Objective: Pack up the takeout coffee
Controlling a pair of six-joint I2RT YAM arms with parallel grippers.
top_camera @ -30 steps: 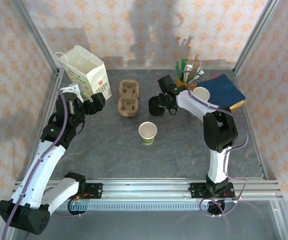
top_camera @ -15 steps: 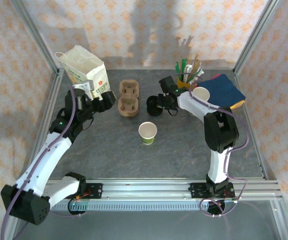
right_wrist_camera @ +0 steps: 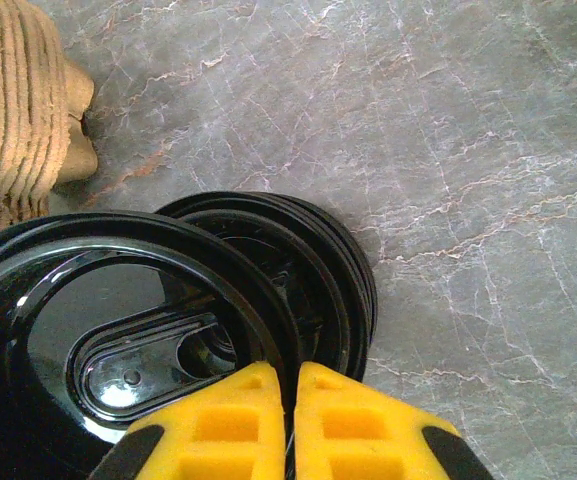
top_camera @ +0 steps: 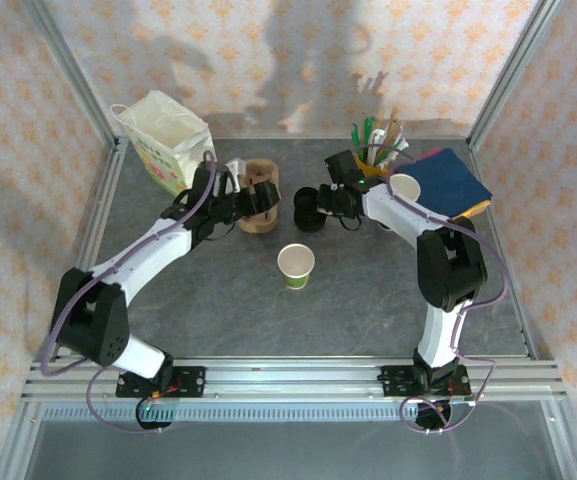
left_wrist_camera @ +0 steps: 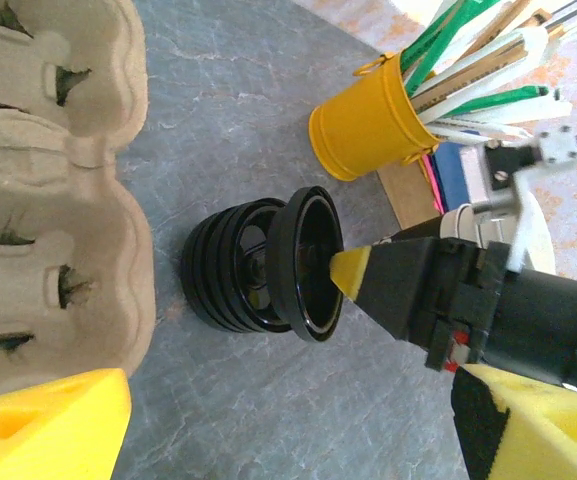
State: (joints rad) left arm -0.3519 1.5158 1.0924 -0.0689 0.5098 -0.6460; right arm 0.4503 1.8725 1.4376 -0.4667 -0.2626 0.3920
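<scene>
The takeout coffee cup, pale paper with a green base, stands open-topped and lidless at the table's middle. My right gripper is shut on the rim of one black lid, held tilted just off a stack of black lids. From the left wrist view, that lid leans against the stack with the right gripper's yellow tip on it. My left gripper is open with nothing between its yellow fingers. From above, it hovers over the cardboard cup carrier, just left of the lids.
A paper bag stands open at the back left. At the back right are a yellow cup of sticks and straws, a stack of white cups and blue napkins. The carrier's pulp wells lie close by the left gripper.
My left arm has swung right, from beside the paper bag to over the cup carrier, near the lids. My right gripper keeps its grip on the lid and has barely shifted.
</scene>
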